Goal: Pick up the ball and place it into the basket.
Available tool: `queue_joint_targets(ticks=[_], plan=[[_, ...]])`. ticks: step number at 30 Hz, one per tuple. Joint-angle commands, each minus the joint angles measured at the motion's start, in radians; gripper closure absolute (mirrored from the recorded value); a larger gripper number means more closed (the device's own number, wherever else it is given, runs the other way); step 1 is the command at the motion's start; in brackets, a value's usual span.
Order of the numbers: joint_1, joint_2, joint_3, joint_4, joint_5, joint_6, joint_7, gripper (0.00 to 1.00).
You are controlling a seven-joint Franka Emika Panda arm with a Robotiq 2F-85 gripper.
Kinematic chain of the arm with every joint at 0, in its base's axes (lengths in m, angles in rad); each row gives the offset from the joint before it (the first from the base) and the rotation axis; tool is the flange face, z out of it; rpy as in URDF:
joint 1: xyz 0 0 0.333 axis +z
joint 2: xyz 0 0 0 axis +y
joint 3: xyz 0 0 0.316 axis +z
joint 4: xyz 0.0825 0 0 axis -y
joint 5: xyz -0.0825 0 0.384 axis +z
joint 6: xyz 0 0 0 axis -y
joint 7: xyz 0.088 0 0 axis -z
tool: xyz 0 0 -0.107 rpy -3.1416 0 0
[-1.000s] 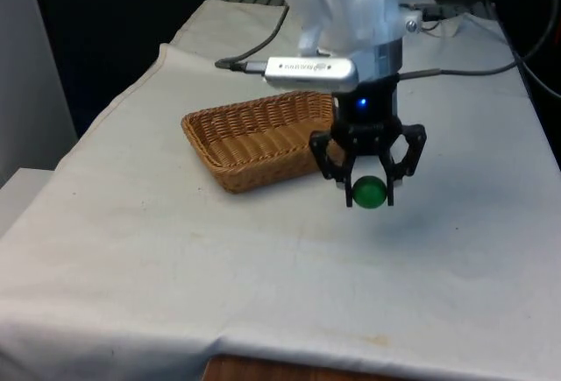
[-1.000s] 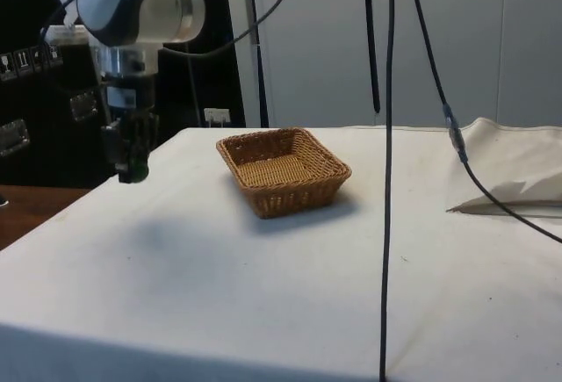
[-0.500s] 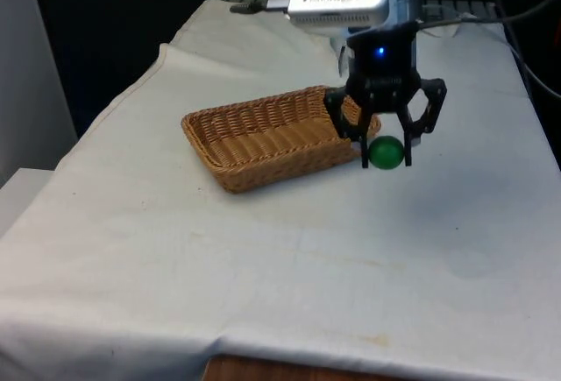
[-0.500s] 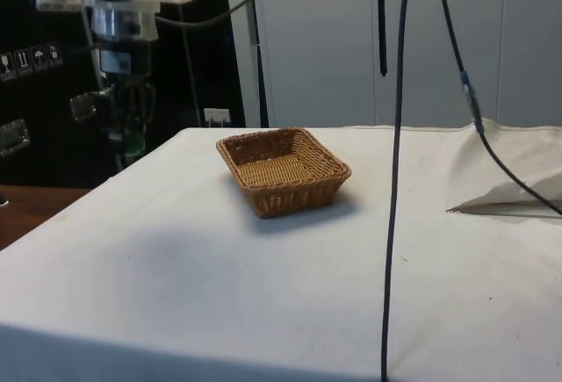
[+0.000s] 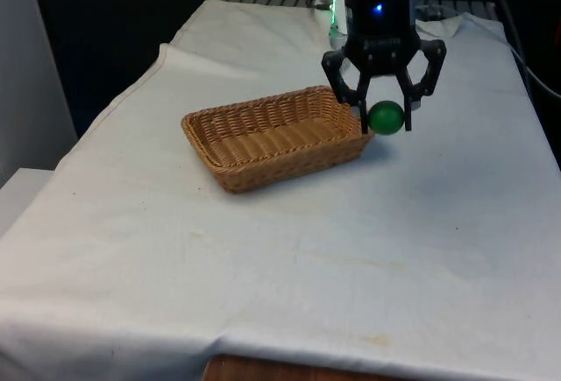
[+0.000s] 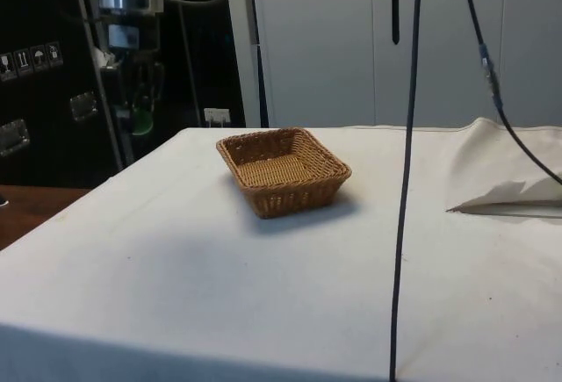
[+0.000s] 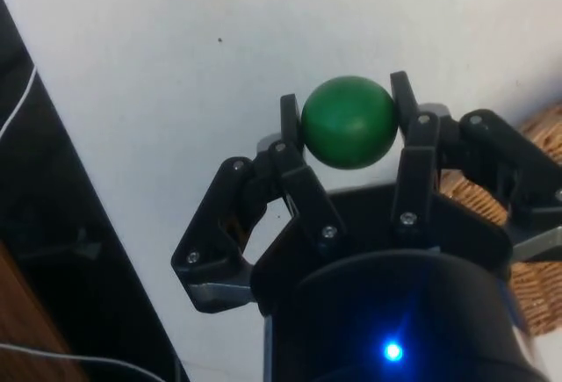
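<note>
1. Since a second ago the gripper point(image 5: 383, 115) has carried the green ball point(image 5: 386, 117) up and back along the table, from low over the near cloth to a point high above the cloth, still well clear of the wicker basket, on the front view's right.
2. Fingers clamp the green ball point(image 7: 349, 122) on both sides; grip looks secure, ball clear of the table.
3. Ball is not yet over the basket point(image 6: 283, 171). Judgement: transport only partly done; a carry across to the basket, then release, remains.
4. Basket sits empty, unmoved.
5. Surface: white tablecloth point(image 5: 175, 250), faintly stained and creased, rumpled fold point(image 6: 514, 180) at the side view's far right.
6. Room: black curtain behind, dark cabinets point(image 6: 35, 83), hanging cables point(image 6: 408, 162).
</note>
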Motion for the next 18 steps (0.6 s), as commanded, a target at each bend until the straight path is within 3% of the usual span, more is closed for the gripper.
queue_joint_targets(ticks=[1, 8, 9, 10, 17, 18], plan=[[0.011, -0.019, -0.010, -0.020, -0.014, 0.002, 0.011, 0.97], [0.013, -0.079, -0.010, -0.077, -0.056, 0.005, 0.019, 0.97], [0.002, -0.077, 0.000, -0.072, -0.053, -0.003, 0.011, 0.97], [0.013, -0.093, -0.009, -0.092, -0.068, 0.007, 0.020, 0.97], [0.015, -0.148, -0.011, -0.151, -0.116, 0.013, 0.022, 0.97], [0.003, -0.138, 0.000, -0.135, -0.104, -0.001, 0.014, 0.97]])
